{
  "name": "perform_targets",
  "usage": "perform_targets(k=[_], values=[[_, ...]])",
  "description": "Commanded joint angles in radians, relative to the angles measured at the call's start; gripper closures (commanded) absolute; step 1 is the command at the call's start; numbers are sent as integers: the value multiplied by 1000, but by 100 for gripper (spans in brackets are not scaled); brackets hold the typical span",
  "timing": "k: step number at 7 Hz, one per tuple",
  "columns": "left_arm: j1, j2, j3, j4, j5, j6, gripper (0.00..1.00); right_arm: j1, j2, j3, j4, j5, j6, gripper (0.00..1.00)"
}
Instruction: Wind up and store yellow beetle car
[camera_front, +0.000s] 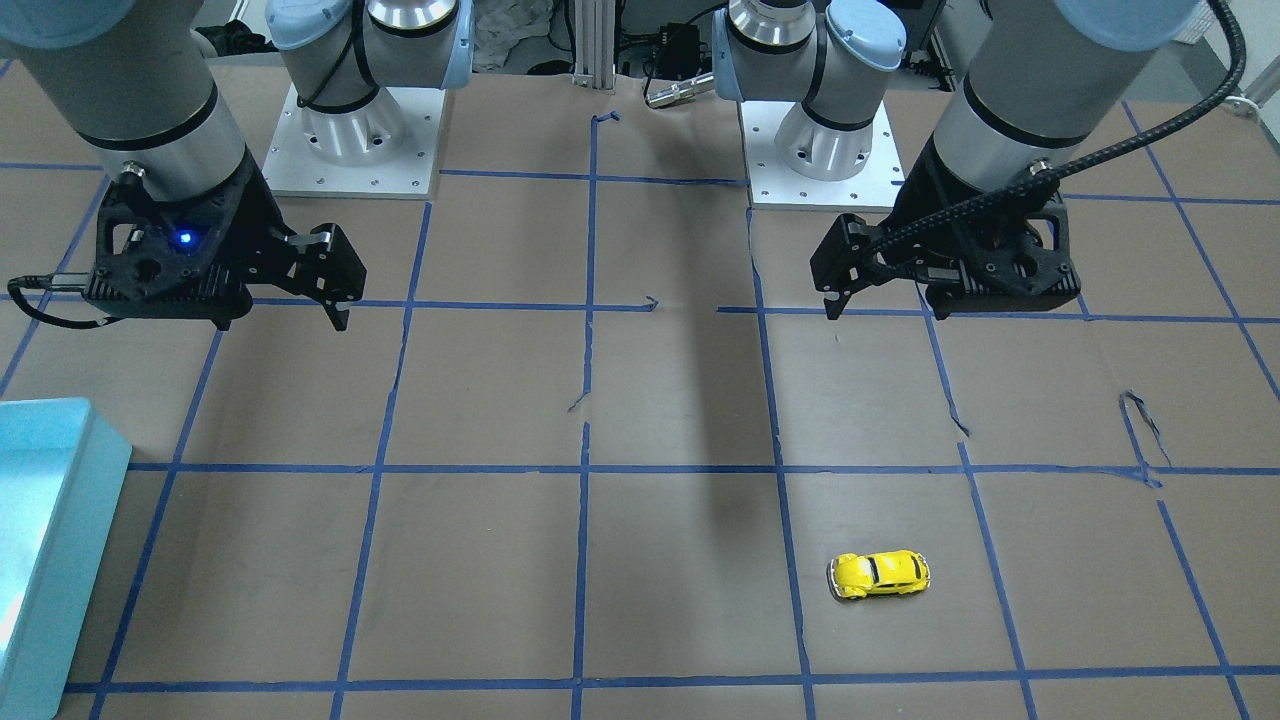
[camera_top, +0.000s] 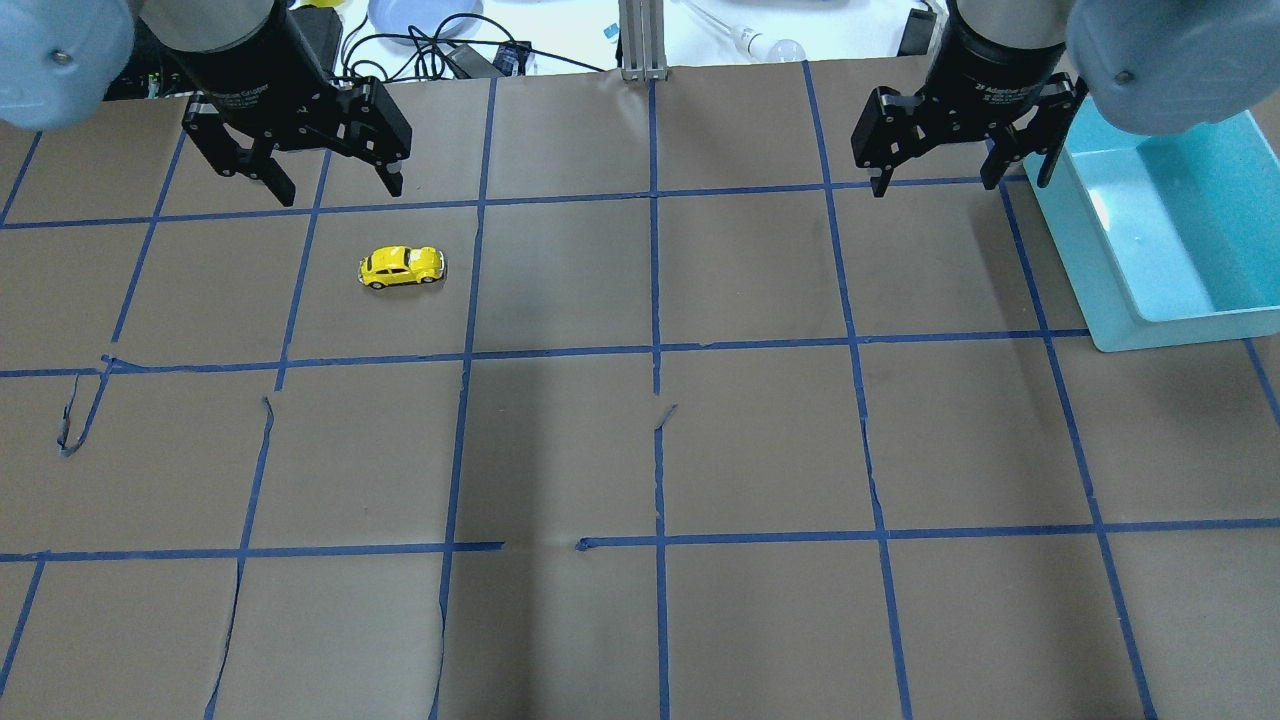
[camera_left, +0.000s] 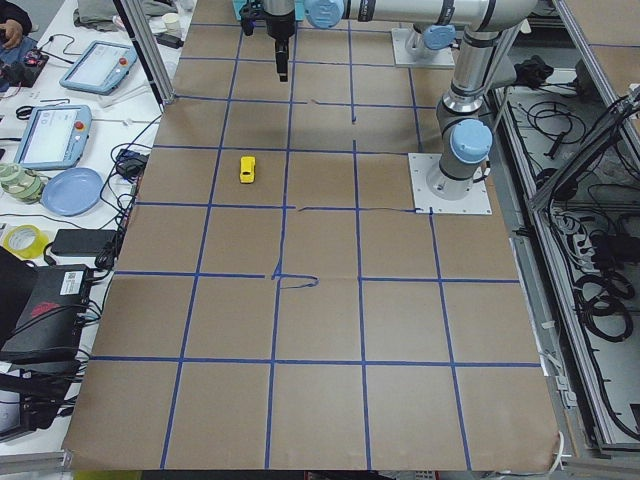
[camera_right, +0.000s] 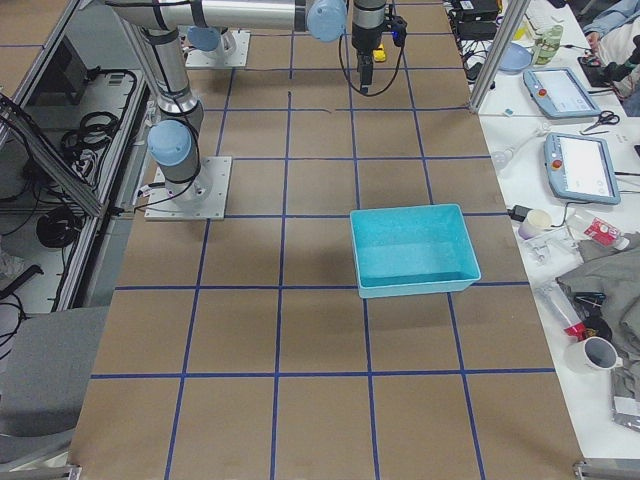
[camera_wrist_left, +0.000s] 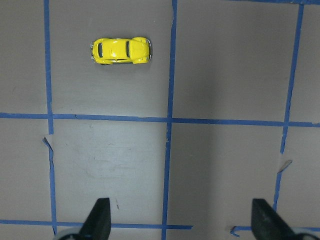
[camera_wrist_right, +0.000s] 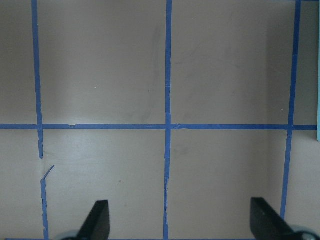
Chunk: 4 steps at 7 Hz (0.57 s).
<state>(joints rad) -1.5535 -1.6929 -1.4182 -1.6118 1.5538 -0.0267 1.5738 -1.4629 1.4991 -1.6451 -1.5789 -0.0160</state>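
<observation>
- The task looks to be at its very start: the yellow car stands on its wheels on the table, untouched, and neither winding nor storing has begun.
- The car sits on the robot's left half of the table, inside one square of the blue tape lines. It is on the side away from the robot's base and well apart from the blue bin on the robot's right.
- The left gripper hangs above the table with its jaws spread wide and nothing between them. In its wrist view the car lies ahead of the fingertips and off to the left.
- The right gripper also hangs with its jaws spread and nothing in them, just beside the bin and far from the car.
- The car's long axis runs across the table from side to side, parallel to the nearby tape line.
- Its longer hood end seems to face the robot's right, toward the middle of the table, though the car is small and I say this with some doubt.
- The next move probably falls to the left arm: move forward and leftward over the car, then come down.
- The jaws now open along the same line as the car's length, so a grip across its narrow sides would call for about a quarter turn of the wrist.
- Winding likely means pressing the wheels down and dragging the car backward, toward the robot's left.
</observation>
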Motion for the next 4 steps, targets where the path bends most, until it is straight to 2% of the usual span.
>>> perform_targets(k=[1, 4], values=[[0, 4, -2, -2, -1, 1, 0, 0, -16, 0, -4, 2, -30, 0], [3, 4, -7, 0, 3, -1, 0, 2, -20, -7, -4, -15, -25, 0]])
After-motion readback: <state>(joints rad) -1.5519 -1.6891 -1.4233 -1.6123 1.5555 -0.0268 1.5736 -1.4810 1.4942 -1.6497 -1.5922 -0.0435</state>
